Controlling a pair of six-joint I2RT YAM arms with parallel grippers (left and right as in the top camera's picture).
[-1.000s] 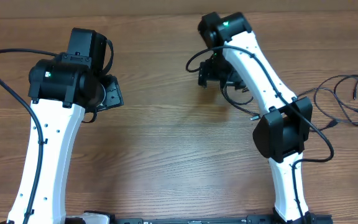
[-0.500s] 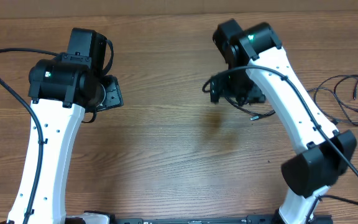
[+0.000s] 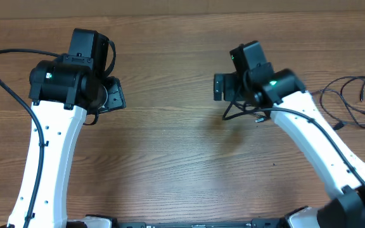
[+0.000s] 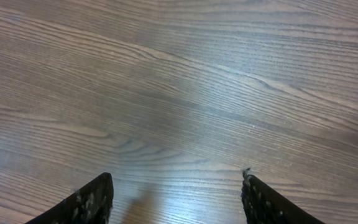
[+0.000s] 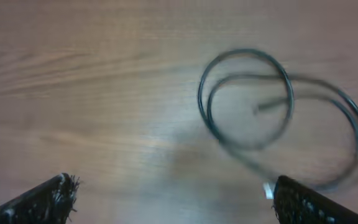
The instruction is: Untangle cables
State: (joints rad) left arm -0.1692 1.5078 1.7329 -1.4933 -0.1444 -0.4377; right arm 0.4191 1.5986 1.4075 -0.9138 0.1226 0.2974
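1. release: the right gripper [image 5: 173,190] has just spread its jaws wide, empty; we see the coiled cable [image 5: 269,107] lying loose on the table [image 5: 73,74].
2. left gripper [image 4: 174,186]: parted, empty.
3. remaining cables [image 3: 363,96]: well apart; we judge separation nearly done.

We see little beyond a wooden table [image 3: 170,158], which fills nearly every frame. Its brown surface has long grain lines running left to right in the overhead view. Along the top edge of that view lies a paler tan strip [image 3: 157,6]; we cannot tell whether it is floor or wall. In the left wrist view, soft light leaves a pale sheen on the boards at lower centre. The right wrist view is blurred.
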